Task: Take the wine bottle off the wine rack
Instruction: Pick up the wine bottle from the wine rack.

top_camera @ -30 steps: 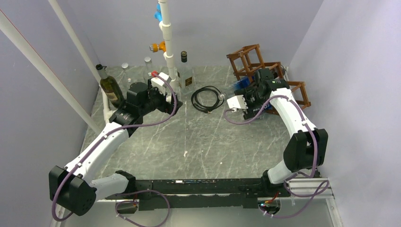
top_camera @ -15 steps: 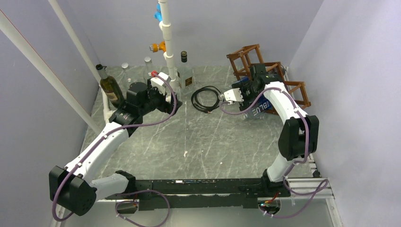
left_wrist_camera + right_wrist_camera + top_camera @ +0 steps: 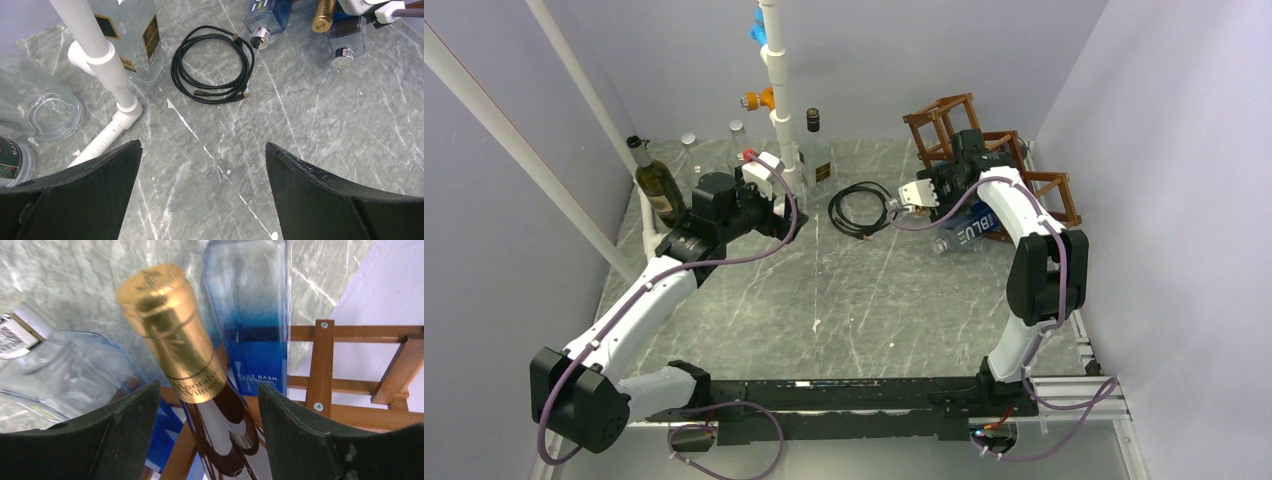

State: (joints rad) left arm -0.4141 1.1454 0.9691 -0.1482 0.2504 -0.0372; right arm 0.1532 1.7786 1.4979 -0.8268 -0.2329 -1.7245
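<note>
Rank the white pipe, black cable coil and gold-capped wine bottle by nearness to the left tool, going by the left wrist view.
1. The white pipe, just ahead-left of the left tool.
2. The black cable coil, farther ahead, centre.
3. The gold-capped wine bottle, far right, top edge.

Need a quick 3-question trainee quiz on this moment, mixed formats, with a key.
1. True or false: the left jaws are shut on the black cable.
2. What stands between the right jaws? A) the wine bottle, at its gold-foil neck; B) a blue bottle; C) a white pipe.
3. Fill in: the wine rack is made of ____.
Key: 1 false, the left jaws stand open and the black cable lies free; 2 A; 3 wood.
</note>
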